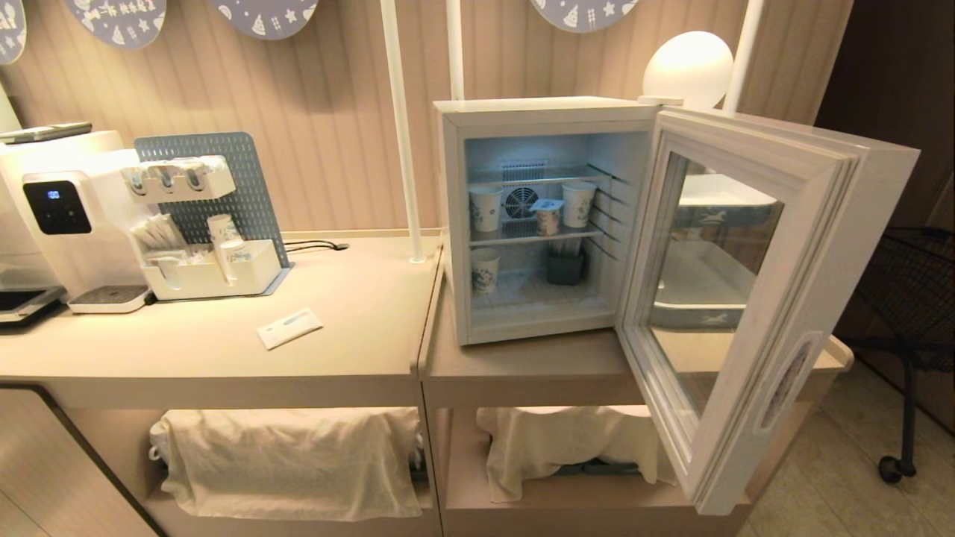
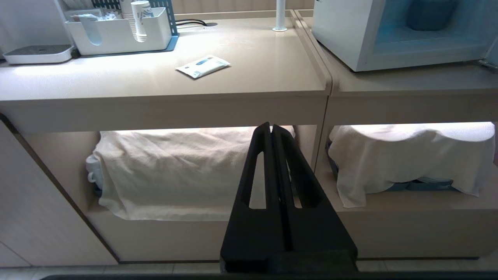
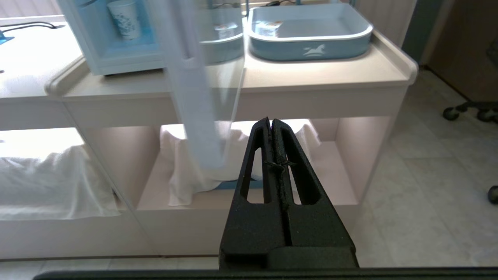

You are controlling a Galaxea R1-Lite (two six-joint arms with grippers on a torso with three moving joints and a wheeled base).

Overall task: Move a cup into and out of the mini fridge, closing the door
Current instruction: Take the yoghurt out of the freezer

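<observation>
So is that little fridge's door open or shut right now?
Open. The door is swung wide to the right of the mini fridge, so the lit shelves show, with the cup on the middle shelf.

Smooth plastics, glass and cloth around a matt counter

The mini fridge [image 1: 537,216] has a smooth white plastic-looking shell, thin metal wire shelves [image 1: 533,237] and a door [image 1: 746,298] of clear glossy glass in a pale moulded frame. The cup [image 1: 548,216] carries a foil-like lid; the paper cups [image 1: 486,208] beside it look matt. The counter [image 1: 351,328] is beige, smooth, faintly sheeny. Below, 2 creased off-white cloths [image 2: 175,171] drape loosely. The left gripper [image 2: 271,128] and right gripper [image 3: 271,122] have matt black, grainy fingers.
</observation>
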